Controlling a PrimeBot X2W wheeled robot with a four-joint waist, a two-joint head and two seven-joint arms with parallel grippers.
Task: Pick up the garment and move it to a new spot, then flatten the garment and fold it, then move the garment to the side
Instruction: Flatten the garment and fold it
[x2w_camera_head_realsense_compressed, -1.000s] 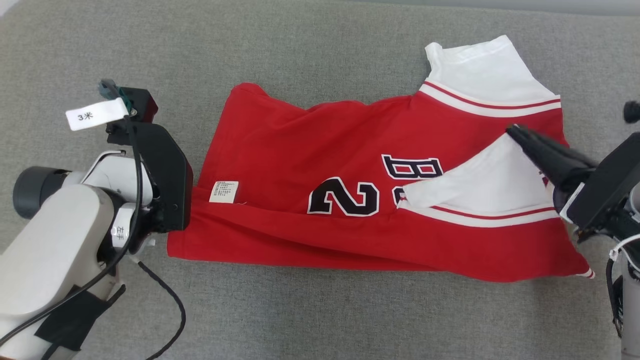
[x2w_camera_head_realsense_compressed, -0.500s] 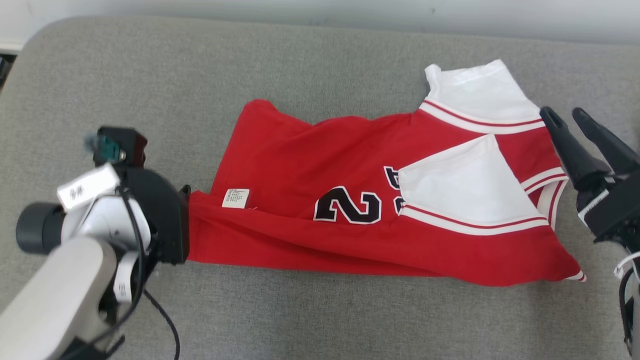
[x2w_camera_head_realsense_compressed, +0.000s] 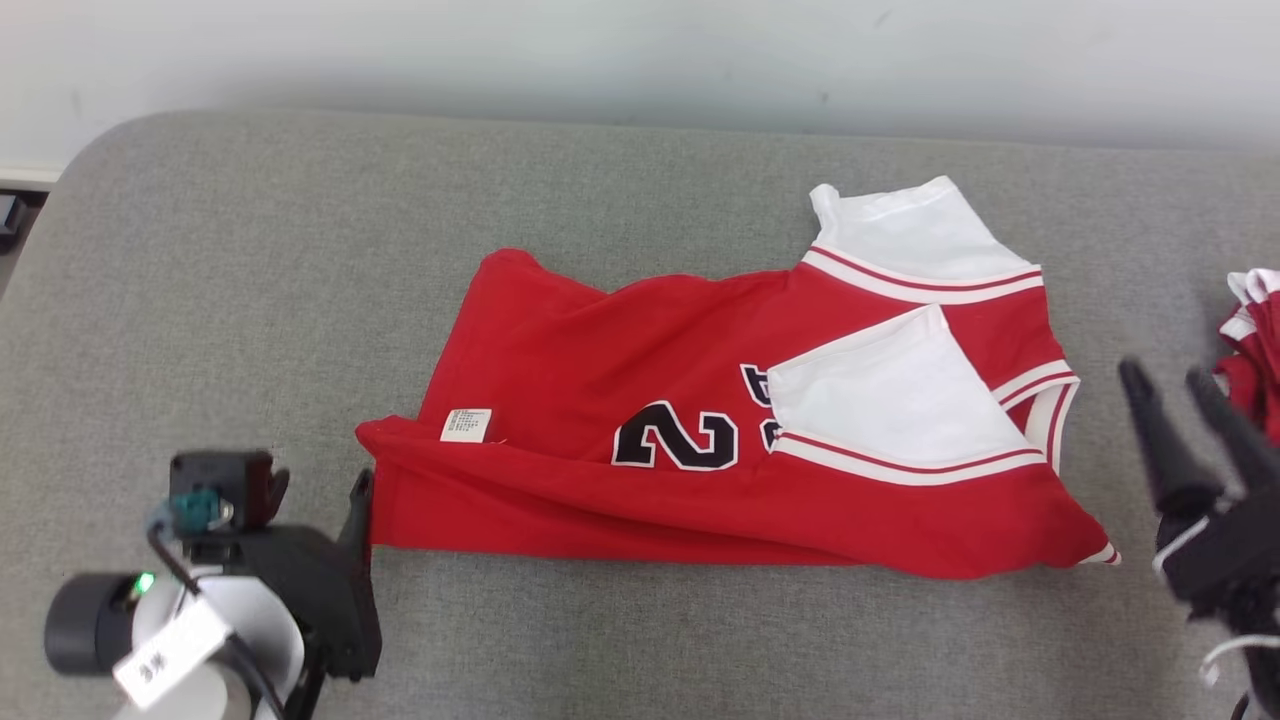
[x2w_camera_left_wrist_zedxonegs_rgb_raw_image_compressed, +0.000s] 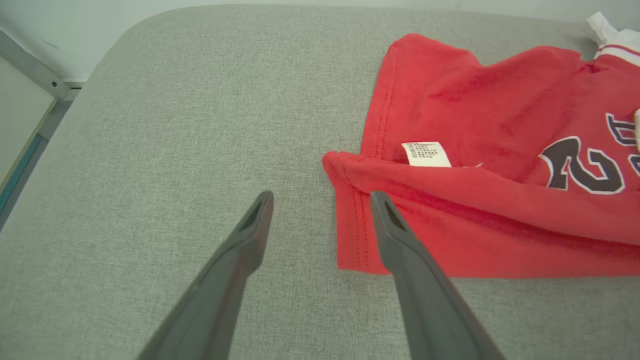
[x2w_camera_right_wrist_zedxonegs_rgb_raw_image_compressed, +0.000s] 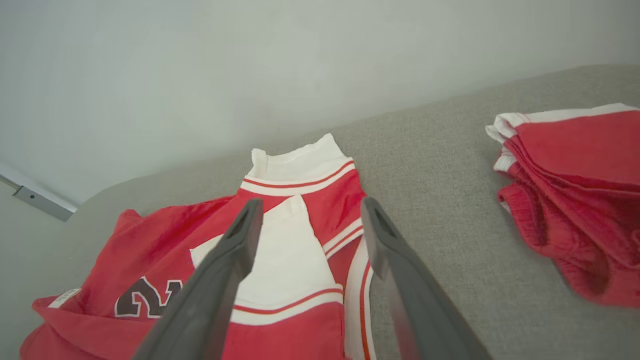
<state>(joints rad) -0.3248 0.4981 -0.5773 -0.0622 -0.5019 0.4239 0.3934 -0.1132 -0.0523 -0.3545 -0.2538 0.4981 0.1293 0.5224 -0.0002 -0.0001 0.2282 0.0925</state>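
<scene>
The jersey lies on the grey cushion, in the middle of the head view and folded lengthwise into a long band. Its hem end points to 9 o'clock and its sleeves to 3 o'clock. The near long edge, at 6 o'clock, is a rolled fold of red cloth. A white label sits near the hem end, at 9 o'clock from the dark number. One white sleeve is folded over the chest, just at 3 o'clock from the number. The other sleeve sticks out flat toward 1 o'clock.

The left gripper is at 8 o'clock in the head view, by the hem corner. Its jaws stand wide apart with nothing between them. In the left wrist view one finger overlaps the hem's edge and the other is over bare cushion. The first hovers above the cloth without touching it.

The right gripper is at 4 o'clock in the head view, apart from the jersey's sleeve end, jaws spread and empty. A second red and white pile lies at 3 o'clock, well apart from the jersey. A pale wall runs along 12 o'clock
</scene>
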